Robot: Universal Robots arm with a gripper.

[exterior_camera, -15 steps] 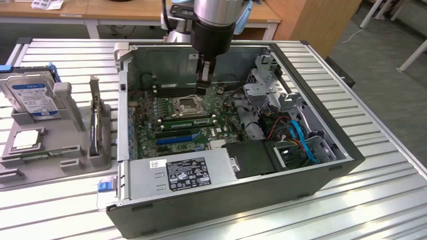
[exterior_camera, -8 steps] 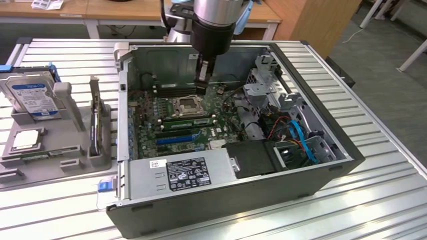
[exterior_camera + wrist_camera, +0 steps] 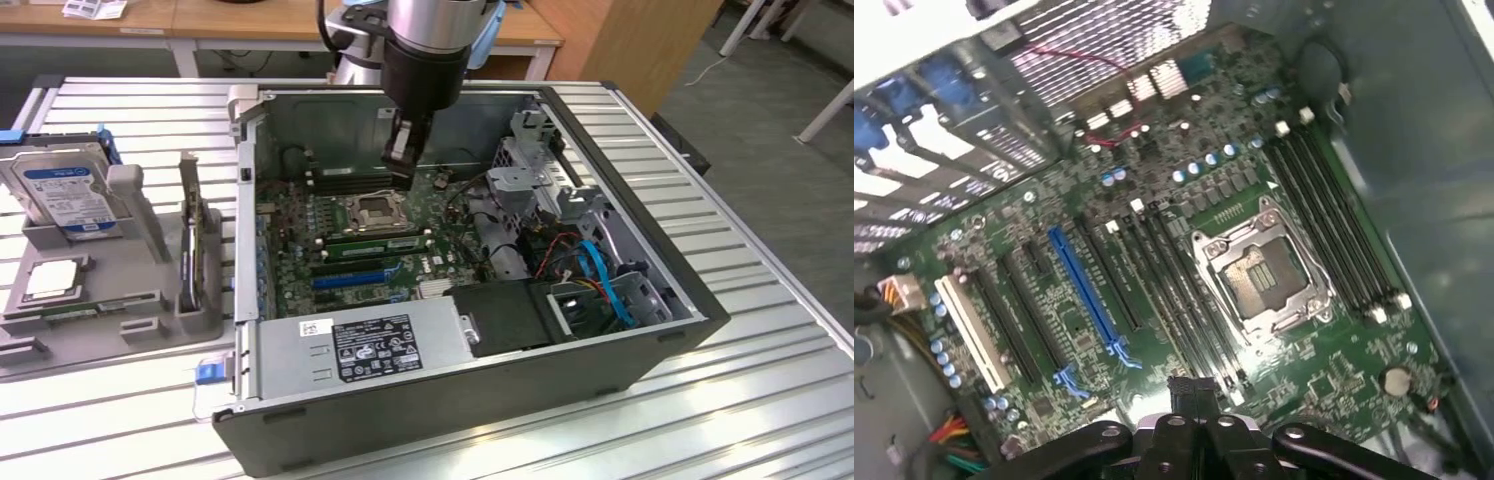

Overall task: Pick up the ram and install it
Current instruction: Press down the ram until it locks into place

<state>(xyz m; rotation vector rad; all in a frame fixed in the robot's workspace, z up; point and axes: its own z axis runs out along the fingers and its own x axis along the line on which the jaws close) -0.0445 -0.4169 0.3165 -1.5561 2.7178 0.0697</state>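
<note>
My gripper (image 3: 400, 165) hangs inside the open computer case (image 3: 641, 340), above the motherboard (image 3: 300, 225) near the CPU socket (image 3: 375, 208) and the back memory slots (image 3: 350, 180). Its dark fingers (image 3: 1189, 392) are shut, and I see nothing held between them. A long green ram stick (image 3: 378, 240) stands in a black slot just in front of the socket, apart from the gripper. In the wrist view the open CPU socket (image 3: 1259, 275) lies between two groups of black memory slots (image 3: 1334, 225); I cannot make out the ram there.
A grey fixture tray (image 3: 27, 350) at the exterior view's left holds a hard drive (image 3: 64, 190), a square silver CPU (image 3: 54, 280) and a narrow greenish strip (image 3: 54, 314). The power supply (image 3: 360, 350), drive cage (image 3: 527, 185) and blue cables (image 3: 607, 285) crowd the case's front and right.
</note>
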